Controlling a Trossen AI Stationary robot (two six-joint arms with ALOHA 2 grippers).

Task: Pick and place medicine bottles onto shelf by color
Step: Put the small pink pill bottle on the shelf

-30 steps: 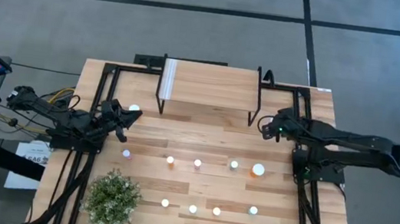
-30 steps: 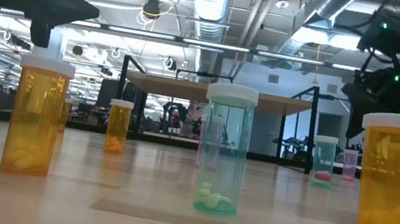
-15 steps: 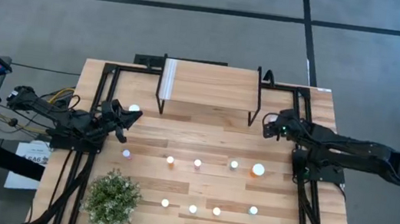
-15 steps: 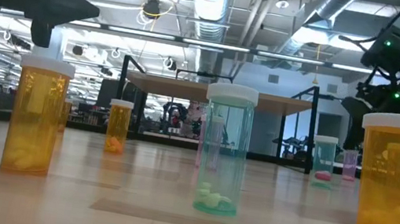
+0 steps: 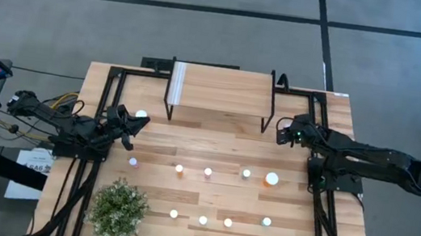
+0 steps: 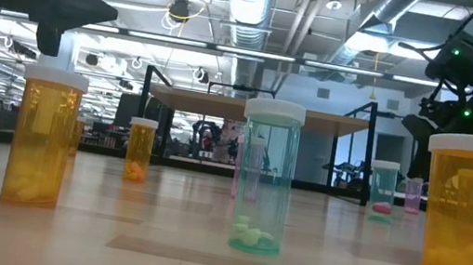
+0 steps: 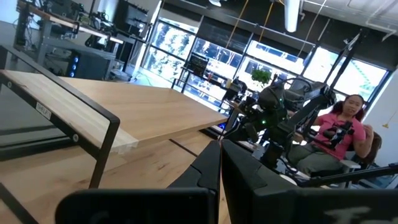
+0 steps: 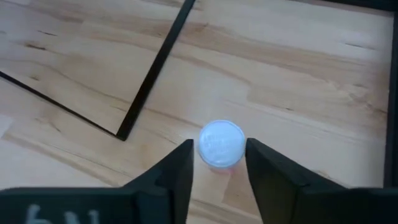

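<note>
Several white-capped medicine bottles stand upright on the table in two rows (image 5: 207, 171) (image 5: 203, 220); from the low view their bodies are orange (image 6: 43, 137), teal (image 6: 264, 179) and pink. The shelf (image 5: 221, 87) stands at the far middle. My right gripper (image 5: 281, 134) (image 8: 221, 163) is beside the shelf's right legs, closing on a small pink bottle (image 6: 413, 194) that the high view hides. My left gripper (image 5: 133, 120) (image 7: 219, 171) hovers at the table's left, shut and holding nothing, next to one white cap (image 5: 141, 114). My right gripper is closing on the small bottle at its white cap (image 8: 239, 149), one finger (image 8: 180, 167) on each side. The fingers slant down at it from the table's right. The bottle stands upright with its base on the table.
A green potted plant (image 5: 118, 210) sits at the near left. Black frame rails (image 5: 100, 120) (image 5: 321, 206) run along both sides of the table. The shelf's black foot bar (image 8: 149, 74) lies close to the small pink bottle. A seated person (image 7: 345, 127) is beyond the table's right side.
My right gripper has sunk a little toward the table beside the shelf's right legs, down over the small pink bottle, and has then stayed still. No bottle has moved.
</note>
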